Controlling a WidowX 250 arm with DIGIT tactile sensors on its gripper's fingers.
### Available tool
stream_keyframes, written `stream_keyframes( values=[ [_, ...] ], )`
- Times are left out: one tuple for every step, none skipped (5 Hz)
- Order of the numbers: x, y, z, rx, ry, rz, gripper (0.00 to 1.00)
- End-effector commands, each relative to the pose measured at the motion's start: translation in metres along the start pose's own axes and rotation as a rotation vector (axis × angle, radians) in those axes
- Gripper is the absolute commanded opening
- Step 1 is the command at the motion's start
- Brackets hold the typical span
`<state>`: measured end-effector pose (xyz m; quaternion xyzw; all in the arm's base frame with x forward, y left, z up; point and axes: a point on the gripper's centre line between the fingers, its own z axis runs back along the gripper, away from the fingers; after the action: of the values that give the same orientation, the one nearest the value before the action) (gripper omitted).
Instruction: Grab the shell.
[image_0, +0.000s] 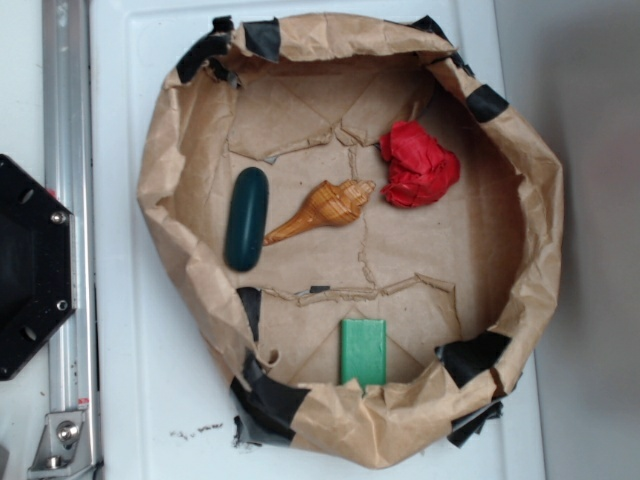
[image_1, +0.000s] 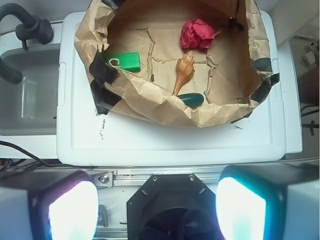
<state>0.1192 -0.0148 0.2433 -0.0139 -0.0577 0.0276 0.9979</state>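
Exterior view: shell (image_0: 326, 209) between green capsule (image_0: 246, 219) and red ball (image_0: 418, 166). End effector (image_1: 157, 207) apparently wide, well apart; grip ridged body, not tail.

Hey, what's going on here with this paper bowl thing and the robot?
A robot arm is set to pick up the shell, which lies in a brown paper basin between a dark green capsule and a red crumpled ball. A green block sits near the rim. The gripper is open and well back from the basin, holding nothing.
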Motion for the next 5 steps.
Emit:
stream_keyframes(
  values=[
    [0.000, 0.000, 0.000, 0.000, 0.000, 0.000, 1.00],
    [0.028, 0.035, -0.052, 0.107, 0.019, 0.098, 1.00],
    [0.056, 0.072, -0.104, 0.113, -0.003, 0.210, 1.00],
    [0.087, 0.087, -0.123, 0.078, -0.012, 0.275, 1.00],
    [0.100, 0.091, -0.119, 0.061, -0.004, 0.302, 1.00]
  ],
)
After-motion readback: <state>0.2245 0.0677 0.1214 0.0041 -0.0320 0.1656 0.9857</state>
